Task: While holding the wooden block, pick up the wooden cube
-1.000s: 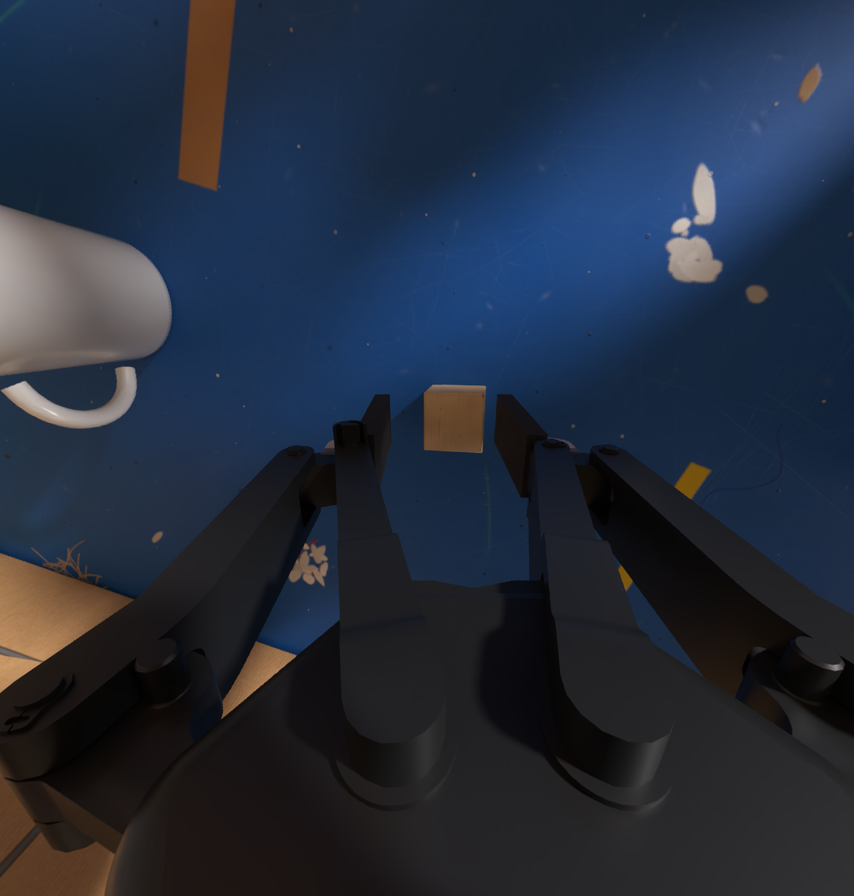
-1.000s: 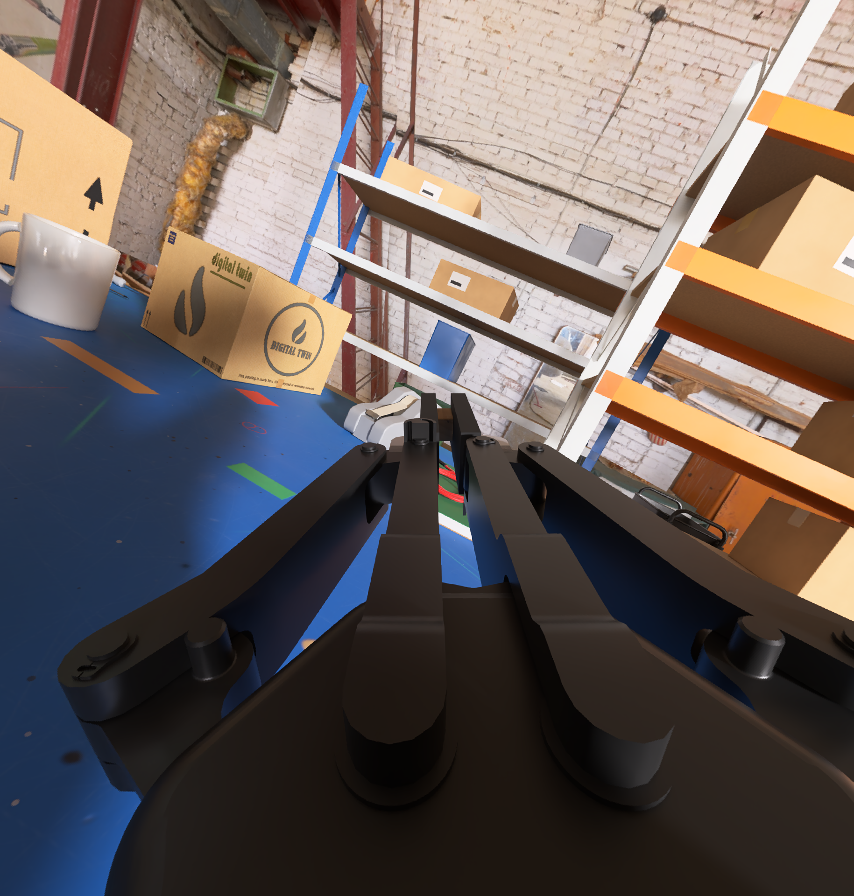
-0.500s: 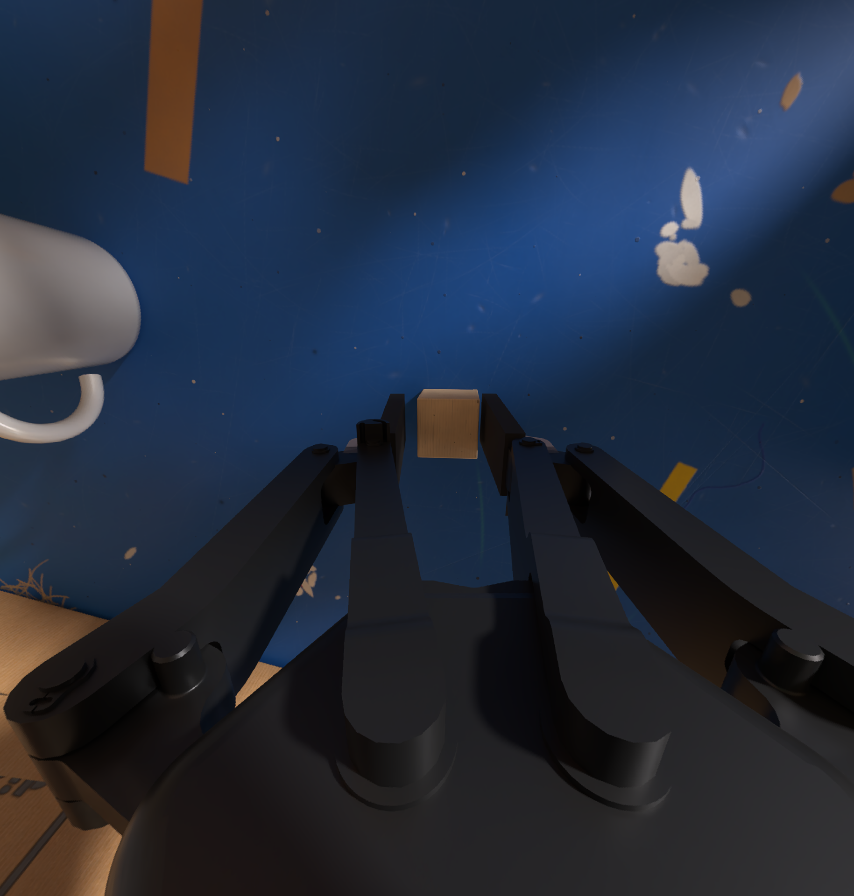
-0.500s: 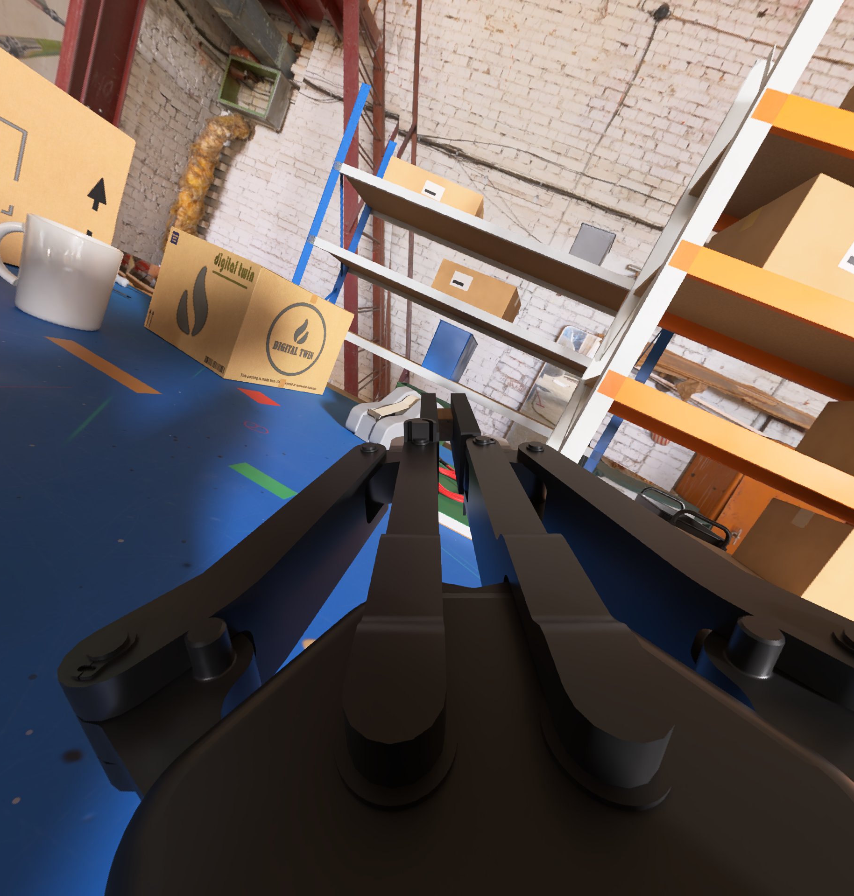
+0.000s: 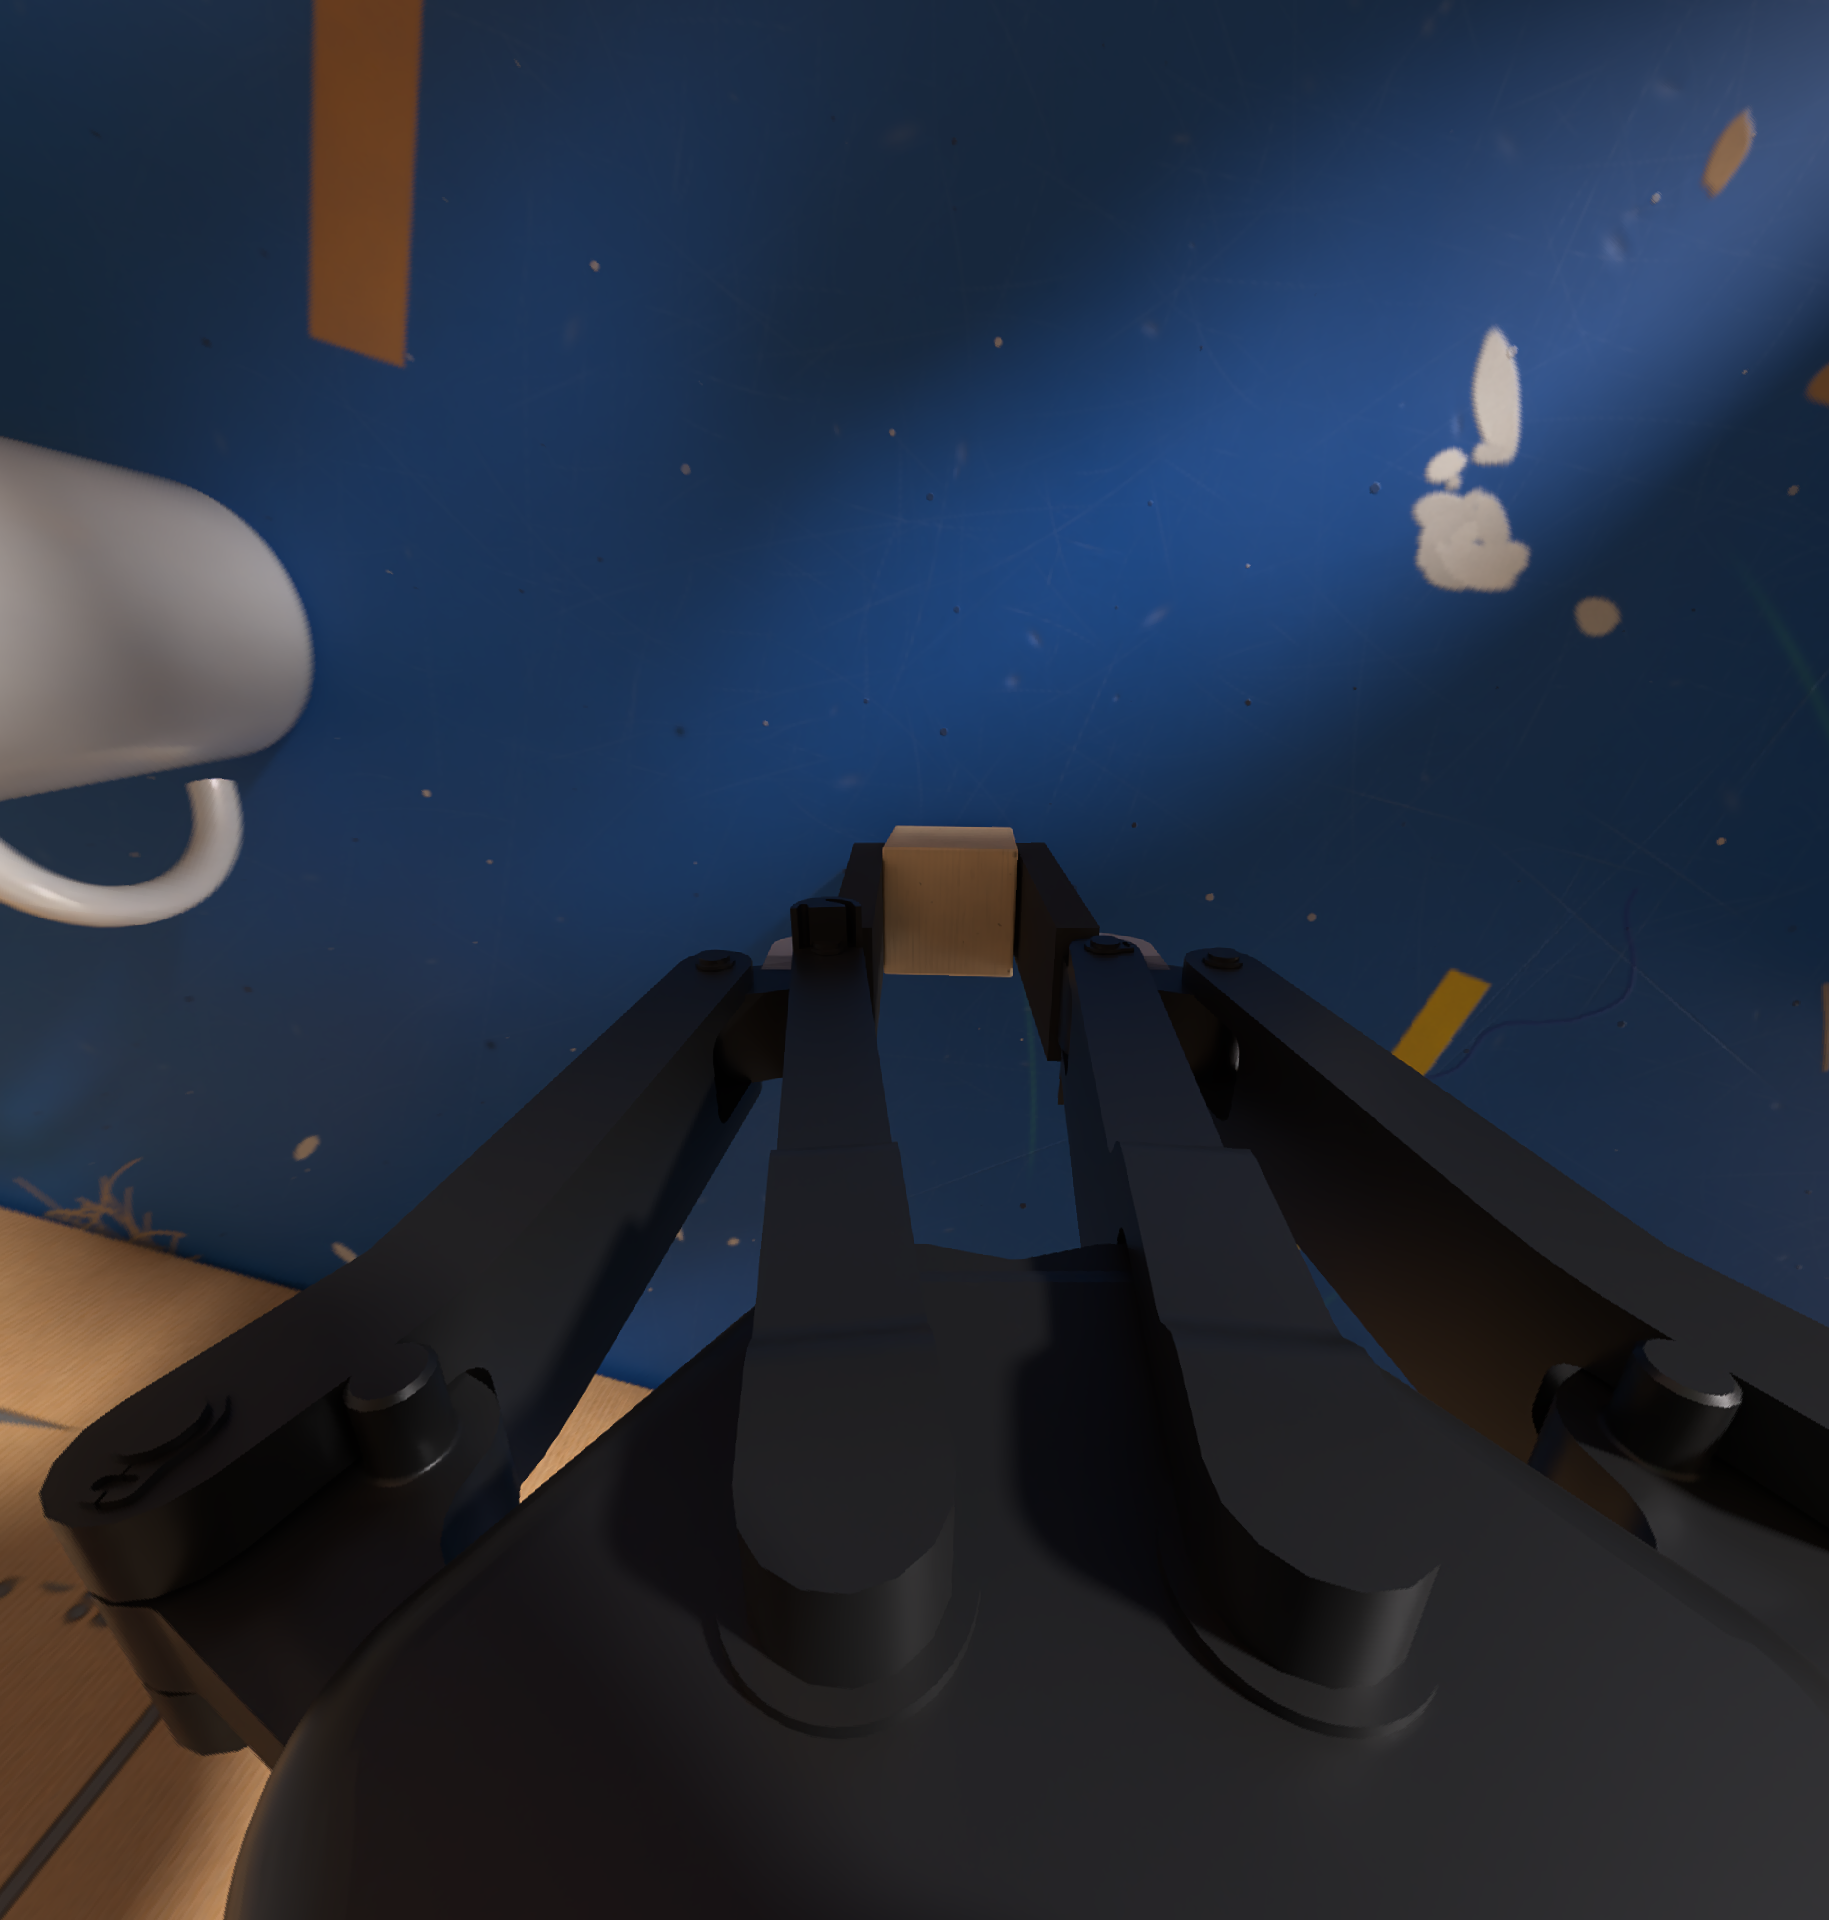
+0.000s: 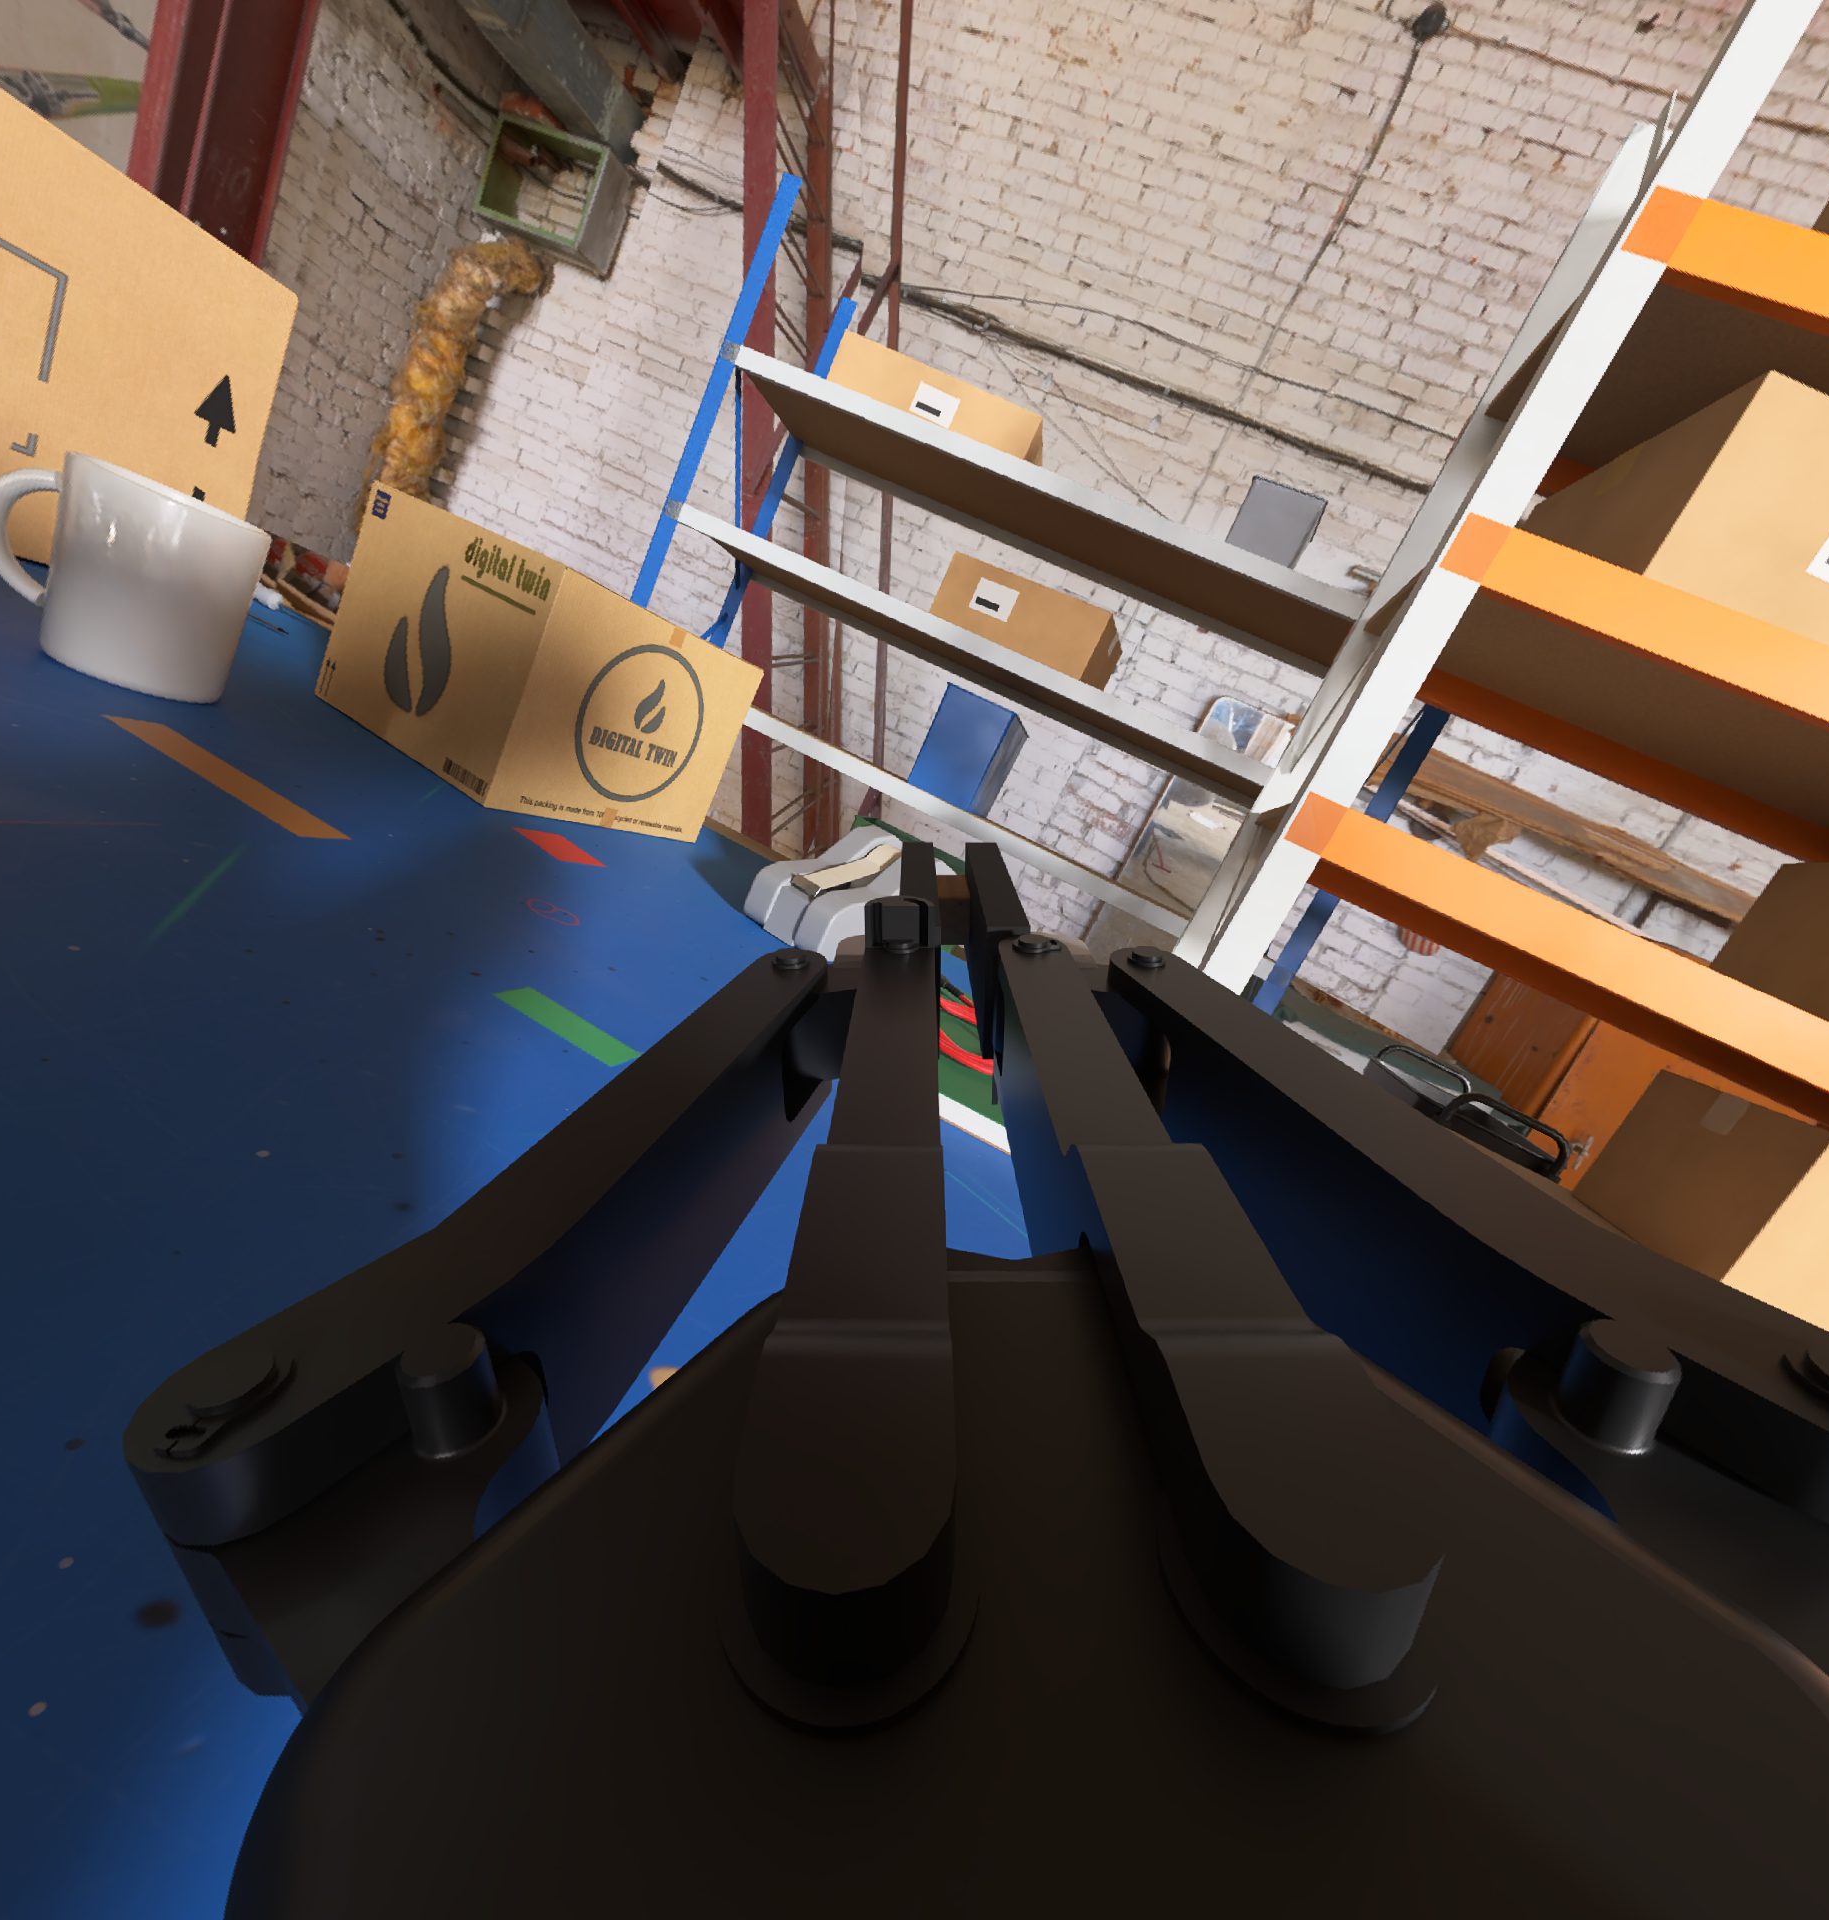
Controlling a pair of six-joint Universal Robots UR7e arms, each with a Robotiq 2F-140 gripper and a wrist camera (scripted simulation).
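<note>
Below, the left gripper (image 5: 948, 902) is clamping the wooden cube (image 5: 948, 900) over the blue counter (image 5: 993, 416). Its counterpart, the right gripper (image 6: 951, 883), is pinching a thin wooden block (image 6: 954, 890), barely visible.

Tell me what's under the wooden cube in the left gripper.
The blue table surface lies beneath the wooden cube. The left gripper flanks it. The cube's underside is hidden, so contact can't be confirmed.

Wooden cube (image 5: 948, 902) right of mug (image 5: 110, 634)
</note>
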